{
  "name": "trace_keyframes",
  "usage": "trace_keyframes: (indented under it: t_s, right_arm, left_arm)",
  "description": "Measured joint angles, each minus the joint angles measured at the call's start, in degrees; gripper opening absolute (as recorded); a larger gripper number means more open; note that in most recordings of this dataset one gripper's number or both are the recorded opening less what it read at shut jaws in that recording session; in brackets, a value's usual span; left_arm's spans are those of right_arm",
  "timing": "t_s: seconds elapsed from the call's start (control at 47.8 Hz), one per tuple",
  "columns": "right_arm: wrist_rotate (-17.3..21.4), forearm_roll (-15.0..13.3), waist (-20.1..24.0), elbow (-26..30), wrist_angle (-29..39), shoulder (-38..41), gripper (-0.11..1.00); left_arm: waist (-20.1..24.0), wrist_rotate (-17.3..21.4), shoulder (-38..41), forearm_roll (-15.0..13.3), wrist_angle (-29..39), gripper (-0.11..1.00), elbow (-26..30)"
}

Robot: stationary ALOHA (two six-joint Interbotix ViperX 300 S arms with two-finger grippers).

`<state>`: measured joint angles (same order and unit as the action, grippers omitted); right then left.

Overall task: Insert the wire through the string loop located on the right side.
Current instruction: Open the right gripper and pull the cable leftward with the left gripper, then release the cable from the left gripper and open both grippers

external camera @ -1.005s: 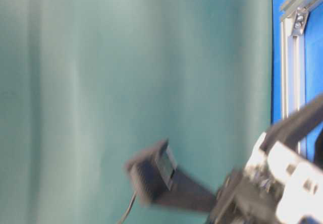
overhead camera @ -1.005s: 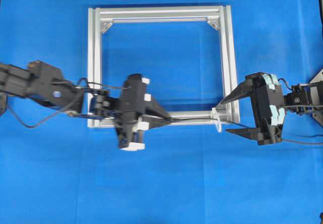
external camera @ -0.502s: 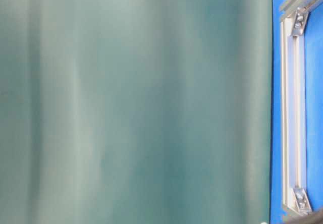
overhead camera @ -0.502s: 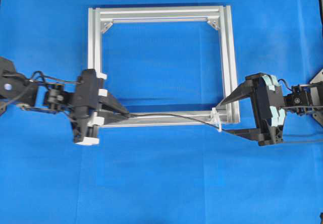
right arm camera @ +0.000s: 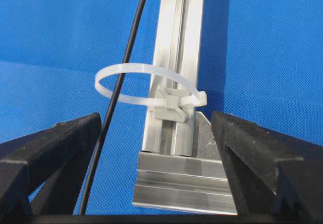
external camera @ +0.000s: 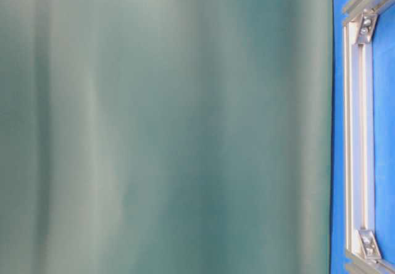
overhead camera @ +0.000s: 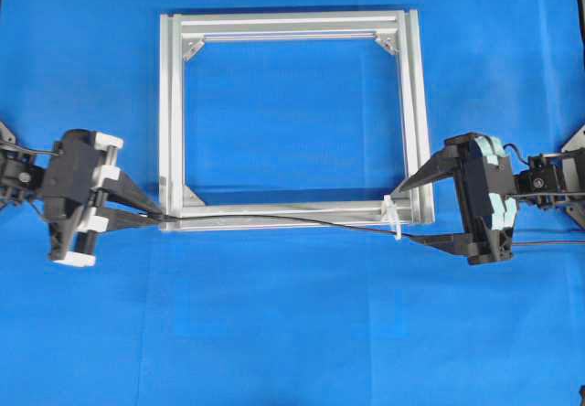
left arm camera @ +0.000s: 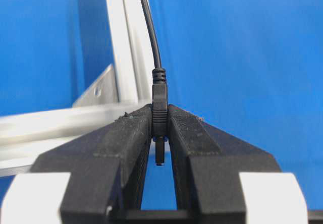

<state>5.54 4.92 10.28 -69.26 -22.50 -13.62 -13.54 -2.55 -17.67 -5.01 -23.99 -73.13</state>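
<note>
Start at your left gripper [left arm camera: 159, 133]: its jaws are pressed together on the plug end of the wire [left arm camera: 159, 110], the small tip poking back between the fingers and the thin black cable running straight ahead of them, alongside the near bar of the aluminium frame [left arm camera: 121, 47]. From above, that gripper [overhead camera: 157, 214] sits just off the frame's [overhead camera: 292, 24] near left corner, and the wire [overhead camera: 302, 221] stretches away from it along the near bar toward your other arm.

At the far end of that run, your right gripper [right arm camera: 154, 148] stands wide apart and holds nothing. The string loop [right arm camera: 144, 85] sits just ahead of it, between the two fingers, fastened to the bar. The wire [right arm camera: 121, 82] passes through the inside of the ring and continues down beside the left finger.

So you can judge the threading itself done: the cable is through the loop on the right side. What seems left is small — pull through whatever slack you want, then let go of the plug and back both arms away without dragging the cable out again.
</note>
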Motion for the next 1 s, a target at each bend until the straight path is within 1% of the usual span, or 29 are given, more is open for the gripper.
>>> trace_keyframes:
  t_s: [0.23,0.502,0.691,0.712,0.753,0.921,0.963,1.005]
  right_arm:
    - [0.0,0.0,0.0,0.0,-0.1,-0.4,0.96]
    - [0.0,-0.1,0.0,0.0,1.6,-1.6,0.96]
    - [0.1,0.0,0.0,0.0,2.6,-2.7,0.96]
    - [0.1,0.0,-0.1,0.0,2.7,-2.9,0.96]
    - [0.1,0.0,-0.1,0.0,2.8,-3.2,0.96]
    - [0.1,0.1,0.0,0.0,3.2,-3.7,0.96]
    - [0.1,0.1,0.0,0.0,3.5,-3.7,0.96]
    - [0.1,0.0,0.0,0.0,3.7,-3.7,0.96]
  left_arm:
    - [0.0,0.0,-3.1,-0.1,2.1,0.08,-2.5]
    - [-0.1,0.0,-3.4,-0.1,6.4,0.08,-2.5]
    - [-0.1,-0.1,-3.4,0.0,6.9,0.1,-2.6]
    - [-0.1,-0.1,-3.4,-0.1,7.0,0.12,-2.5]
    - [-0.1,0.0,-3.4,-0.1,7.0,0.22,-2.5]
    - [-0.1,-0.1,-3.5,0.0,7.3,0.72,-2.5]
    - [-0.1,-0.1,-3.4,-0.1,7.3,0.82,-2.6]
    - [-0.1,-0.1,-3.4,-0.1,7.3,0.88,-2.6]
